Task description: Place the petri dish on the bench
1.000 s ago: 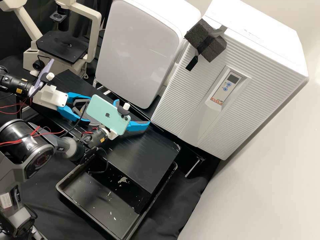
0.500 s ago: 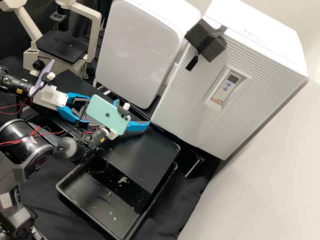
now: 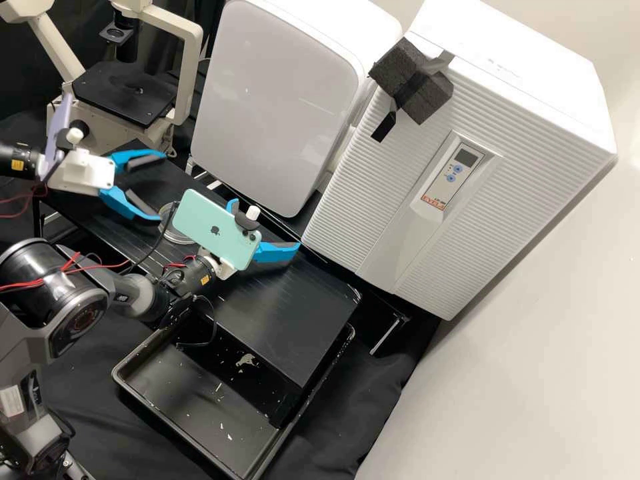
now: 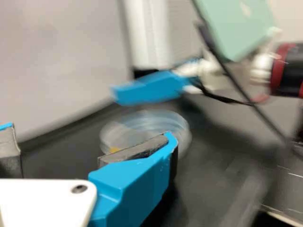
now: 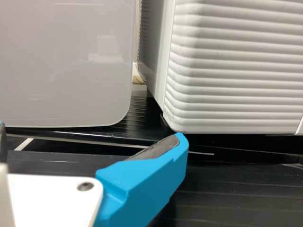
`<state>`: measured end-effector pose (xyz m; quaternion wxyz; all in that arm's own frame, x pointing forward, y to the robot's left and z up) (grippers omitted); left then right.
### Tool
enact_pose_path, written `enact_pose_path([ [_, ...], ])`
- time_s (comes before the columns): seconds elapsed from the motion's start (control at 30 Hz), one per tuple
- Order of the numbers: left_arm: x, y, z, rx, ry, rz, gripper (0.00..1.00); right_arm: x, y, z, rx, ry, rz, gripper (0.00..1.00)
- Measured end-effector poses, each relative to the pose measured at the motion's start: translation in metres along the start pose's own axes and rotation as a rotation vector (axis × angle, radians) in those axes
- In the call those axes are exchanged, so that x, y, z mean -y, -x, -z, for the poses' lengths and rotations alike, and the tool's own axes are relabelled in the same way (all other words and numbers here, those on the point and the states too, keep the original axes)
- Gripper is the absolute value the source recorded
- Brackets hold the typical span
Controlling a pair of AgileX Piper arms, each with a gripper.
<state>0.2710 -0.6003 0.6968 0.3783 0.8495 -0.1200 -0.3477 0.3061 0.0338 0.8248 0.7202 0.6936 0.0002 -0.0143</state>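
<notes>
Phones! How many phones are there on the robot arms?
2. A mint green phone is fixed on the right arm, and a purple phone, seen nearly edge-on, is on the left arm. Others could be hidden behind things.

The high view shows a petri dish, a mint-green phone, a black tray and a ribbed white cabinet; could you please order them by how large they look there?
1. Ribbed white cabinet
2. Black tray
3. Mint-green phone
4. Petri dish, judged by its visible part
</notes>
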Motion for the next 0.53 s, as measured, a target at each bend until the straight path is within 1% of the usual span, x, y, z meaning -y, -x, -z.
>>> enact_pose_path([
  [0.03,-0.002,0.006,0.002,-0.026,-0.018,-0.023,1.00,0.000,0.000,0.000,0.000,0.000,0.000,1.00],
  [0.1,-0.008,0.020,0.008,-0.089,-0.055,-0.096,1.00,0.000,0.000,0.000,0.000,0.000,0.000,1.00],
  [0.13,-0.009,0.025,0.011,-0.117,-0.057,-0.121,1.00,0.000,0.000,0.000,0.000,0.000,0.000,1.00],
  [0.2,-0.007,0.035,0.016,-0.153,-0.042,-0.145,1.00,0.000,0.000,0.000,0.000,0.000,0.000,1.00],
  [0.23,-0.005,0.039,0.018,-0.163,-0.040,-0.149,1.00,0.000,0.000,0.000,0.000,0.000,0.000,1.00],
  [0.33,0.004,0.049,0.023,-0.185,-0.036,-0.138,1.00,0.000,0.000,0.000,0.000,0.000,0.000,1.00],
  [0.37,0.007,0.053,0.024,-0.190,-0.030,-0.140,1.00,0.000,0.000,0.000,0.000,0.000,0.000,1.00],
  [0.43,0.010,0.057,0.029,-0.204,-0.001,-0.164,1.00,0.000,0.000,0.000,0.000,0.000,0.000,1.00],
  [0.53,0.017,0.060,0.039,-0.265,0.051,-0.178,1.00,0.000,0.000,0.000,0.000,0.000,0.000,1.00],
])
